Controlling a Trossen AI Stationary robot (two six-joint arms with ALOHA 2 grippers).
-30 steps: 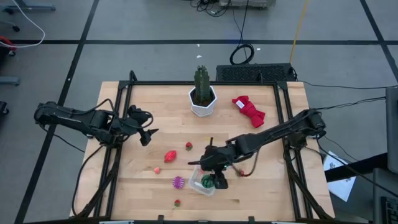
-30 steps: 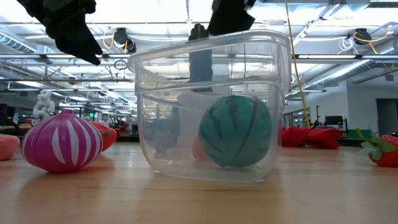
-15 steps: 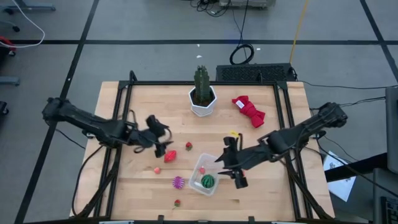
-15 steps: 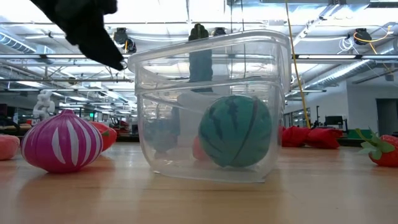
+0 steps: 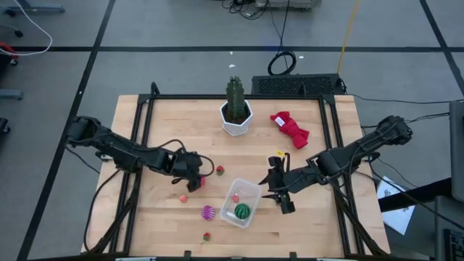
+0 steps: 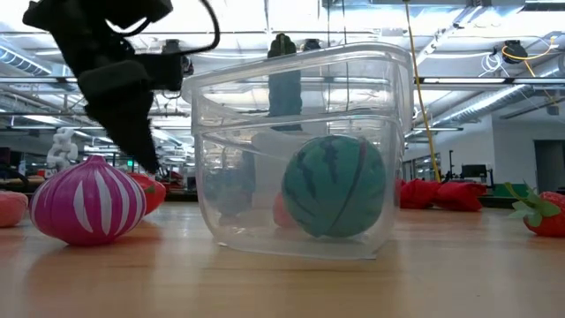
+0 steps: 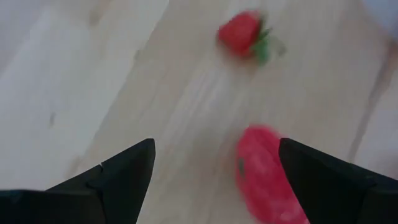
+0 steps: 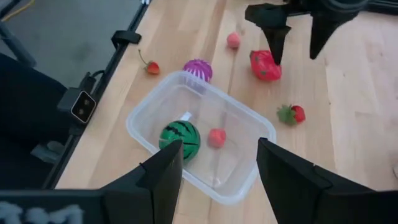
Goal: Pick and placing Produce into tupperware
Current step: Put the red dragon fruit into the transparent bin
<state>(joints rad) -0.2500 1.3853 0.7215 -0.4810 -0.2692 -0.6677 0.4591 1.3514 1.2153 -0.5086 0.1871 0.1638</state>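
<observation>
- Progress: roughly a third done, by my count. Striped ball (image 5: 242, 211) and a small red bit (image 8: 216, 137) inside the tub (image 5: 250, 187); five pieces still out on the wood.
- Tub: upright, lid off, about midway along the bench's (image 5: 312, 232) near edge, on the low camera's side.
- Left to place: red piece (image 7: 264, 177) and strawberry (image 5: 220, 171) toward the bench's middle, just left of the tub; pink bit (image 5: 183, 197) and purple piece (image 5: 208, 212) nearer the near edge; a stalked red bit (image 5: 206, 235) almost at that edge.
- Left gripper (image 7: 216, 146): low over the red piece, fingers spread wide, nothing held. Red piece sits close to one finger rather than centred between the two; strawberry lies just beyond.
- Step in hand, as a guess: picking up the red piece. Calls for a small sideways shift to centre it, then closing.
- Right gripper (image 8: 219, 143): above the bench beside the tub's right side, fingers parted, empty, looking down into the tub.
- Surface: pale wooden top, smooth and bare, framed by black rails.
- Not for packing: cactus (image 5: 233, 94) in a white pot (image 5: 236, 122) at the middle of the far edge; red cloth (image 5: 290, 129) toward the far right corner.
- Room: grey floor with dark lines, cables (image 5: 281, 61) beyond the far edge; in the low view a large hall with ceiling trusses and lights. No person visible.
</observation>
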